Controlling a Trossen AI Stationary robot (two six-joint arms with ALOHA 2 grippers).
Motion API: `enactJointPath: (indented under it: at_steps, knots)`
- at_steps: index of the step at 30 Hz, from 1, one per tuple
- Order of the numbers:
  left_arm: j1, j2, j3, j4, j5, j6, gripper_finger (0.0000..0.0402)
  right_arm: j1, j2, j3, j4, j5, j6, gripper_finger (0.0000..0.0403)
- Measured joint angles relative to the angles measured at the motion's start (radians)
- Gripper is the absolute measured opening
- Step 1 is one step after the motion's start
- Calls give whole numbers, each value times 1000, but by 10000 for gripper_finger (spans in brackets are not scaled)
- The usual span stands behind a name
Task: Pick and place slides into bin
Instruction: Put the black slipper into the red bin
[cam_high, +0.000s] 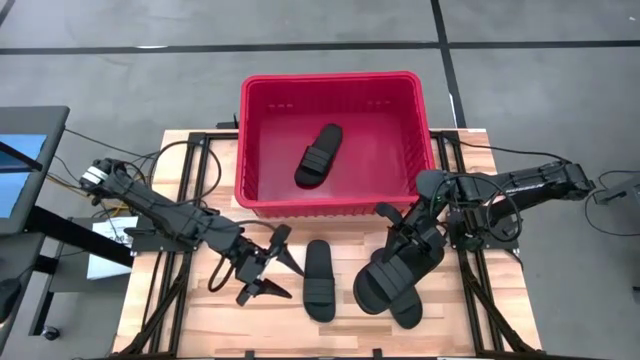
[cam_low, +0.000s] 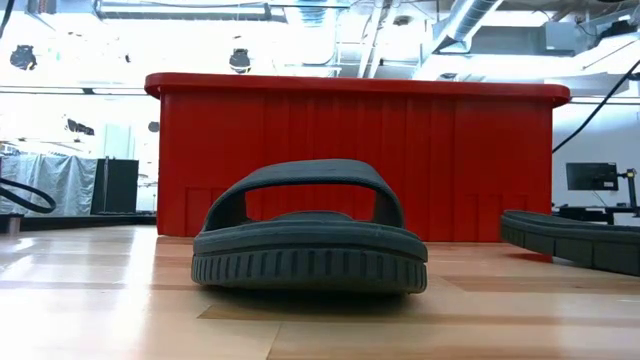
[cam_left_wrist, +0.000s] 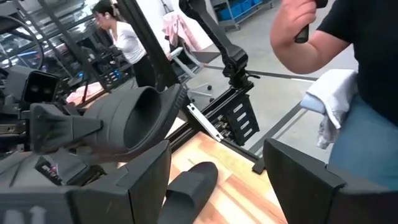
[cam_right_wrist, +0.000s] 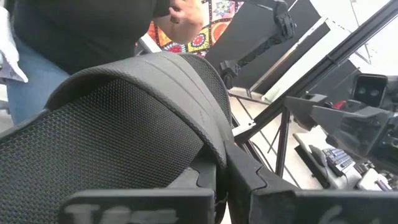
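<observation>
Four black slides show from above: one (cam_high: 318, 155) lies inside the red bin (cam_high: 250, 140), which stands at the table's (cam_high: 170, 300) far edge, and three are out on the wooden top. Of those three, one (cam_high: 319, 279) lies alone near the middle of the near half, pointing away from the bin, and the low view shows it flat on its sole, toe opening toward the camera with the bin's red wall behind. The other two sit together toward the right near corner; one (cam_high: 408, 305) lies flat under the other (cam_high: 392, 268), which is tilted up in the right gripper (cam_high: 418, 232). That gripper's fingers are pinched together on the raised slide's strap, and its wrist view shows the ribbed strap and mesh lining clamped between the two dark fingers. The left gripper (cam_high: 262, 268) holds nothing; it is raised over the left near part of the table with its fingers spread wide, just left of the lone slide. Beyond the table, a person's arm (cam_left_wrist: 311, 37) and jeans (cam_left_wrist: 367, 149) appear in the left wrist view.
</observation>
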Motion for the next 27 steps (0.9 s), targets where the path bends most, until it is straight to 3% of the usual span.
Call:
enactJointPath:
  at_steps: [10, 18, 27]
  knots:
    - [-19, 0, -1, 41, -24, -11, 247, 0, 0, 0, 0, 0, 1, 1]
    - [-18, 136, 27, 88, -197, 201, 247, -1, 0, 0, 14, 0, 2, 1]
    - [-41, 338, 246, -5, -399, 423, 247, -1, 0, 1, 14, 0, 40, 1]
